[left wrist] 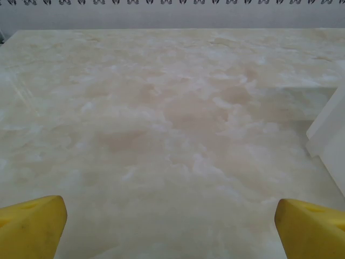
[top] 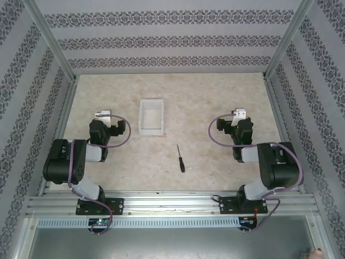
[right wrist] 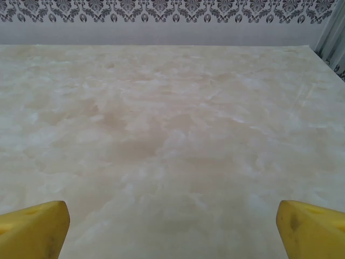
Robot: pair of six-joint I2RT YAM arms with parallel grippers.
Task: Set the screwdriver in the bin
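Pale marbled tabletop (top: 215,97), closed in on three sides by damask-striped wallpaper (top: 161,40). Left gripper (top: 102,115) over the left part of the table, spread wide, gripping nothing. From the left wrist: yellow pads (left wrist: 32,224) at the two lower corners, bare stone between them, touching nothing. Right gripper (top: 239,114) over the right part, likewise spread wide and empty-handed. From the right wrist: yellow pads (right wrist: 310,226) far apart, bare tabletop between.

Counted: one screwdriver (top: 180,158), one bin (top: 151,116), two arms, two grippers.

Screwdriver flat on the table between the arms, toward the front edge, handle nearest the bases, shaft pointing away and slightly left. Outside the bin, apart from it and from both grippers. Bin upright farther back, left of centre, nearer the left gripper than the right, with one white corner (left wrist: 329,135) at the right edge of the left wrist view.
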